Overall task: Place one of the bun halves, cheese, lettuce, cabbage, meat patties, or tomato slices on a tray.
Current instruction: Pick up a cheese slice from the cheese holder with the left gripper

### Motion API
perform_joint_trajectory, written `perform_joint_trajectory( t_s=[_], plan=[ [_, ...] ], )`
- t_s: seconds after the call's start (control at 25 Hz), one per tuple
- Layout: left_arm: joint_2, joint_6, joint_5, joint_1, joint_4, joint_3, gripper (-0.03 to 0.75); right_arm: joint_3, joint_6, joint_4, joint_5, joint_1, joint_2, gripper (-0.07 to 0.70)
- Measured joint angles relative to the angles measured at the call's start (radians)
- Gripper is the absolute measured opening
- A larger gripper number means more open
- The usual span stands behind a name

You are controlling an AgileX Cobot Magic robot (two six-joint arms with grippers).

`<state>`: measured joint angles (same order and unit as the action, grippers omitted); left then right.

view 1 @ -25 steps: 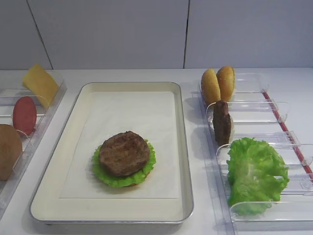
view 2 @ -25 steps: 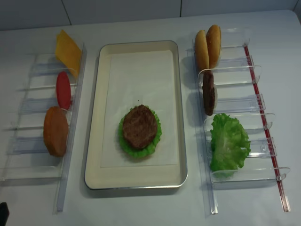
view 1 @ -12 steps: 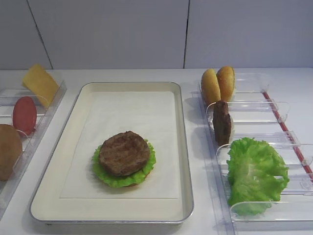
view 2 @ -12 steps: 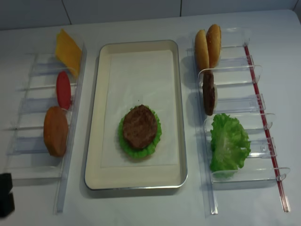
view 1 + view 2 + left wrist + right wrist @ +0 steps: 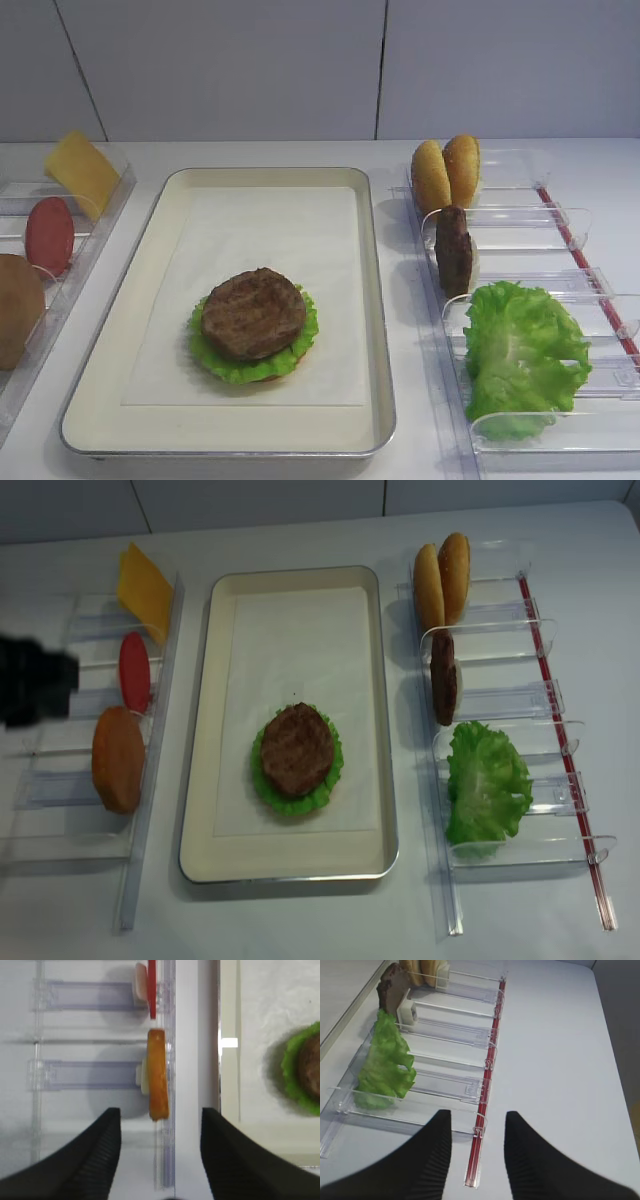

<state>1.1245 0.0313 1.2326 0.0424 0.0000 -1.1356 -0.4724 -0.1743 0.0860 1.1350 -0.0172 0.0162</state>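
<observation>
The tray (image 5: 378, 330) (image 5: 200, 730) holds a meat patty (image 5: 253, 313) (image 5: 297, 750) lying on lettuce (image 5: 300, 345). In the left holder the cheese (image 5: 82, 172) (image 5: 145, 588), a tomato slice (image 5: 50, 236) (image 5: 134, 672) and an orange-brown round (image 5: 118, 758) (image 5: 157, 1081) stand on edge. Two bun halves (image 5: 446, 172), another patty (image 5: 453, 250) and more lettuce (image 5: 522, 355) (image 5: 385, 1065) stand in the right holder. My left gripper (image 5: 160, 1130) is open and empty, high above the left holder. My right gripper (image 5: 479, 1115) is open and empty well short of the right lettuce.
Clear plastic holders flank the tray, one on the left (image 5: 150, 810) and one on the right (image 5: 500, 855) with a red strip (image 5: 487, 1105) along its outer side. My left arm shows as a dark blur (image 5: 35, 680) over the left holder.
The dark left arm has moved from the bottom-left corner of the overhead view up to beside the tomato slice. The food has not moved.
</observation>
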Motion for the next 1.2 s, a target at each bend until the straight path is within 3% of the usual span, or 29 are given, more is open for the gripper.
perform_joint_trajectory(
  t_s=[0.24, 0.4, 0.56, 0.8, 1.2],
  plan=[
    [0.315, -0.031, -0.049, 0.0, -0.005, -0.265, 0.342, 0.0, 0.0, 0.0, 0.0, 0.0, 0.0, 0.298],
    [0.517, -0.031, -0.052, 0.0, -0.005, -0.448, 0.342, 0.0, 0.0, 0.0, 0.0, 0.0, 0.0, 0.298],
    [0.669, -0.047, -0.052, 0.0, -0.005, -0.567, 0.342, 0.0, 0.0, 0.0, 0.0, 0.0, 0.0, 0.298],
    [0.787, -0.045, -0.082, -0.015, 0.0, -0.639, 0.342, 0.0, -0.002, 0.0, 0.0, 0.0, 0.0, 0.298],
    [0.84, -0.045, -0.176, -0.018, -0.005, -0.642, 0.342, 0.0, -0.002, 0.0, 0.0, 0.0, 0.0, 0.294]
  ],
)
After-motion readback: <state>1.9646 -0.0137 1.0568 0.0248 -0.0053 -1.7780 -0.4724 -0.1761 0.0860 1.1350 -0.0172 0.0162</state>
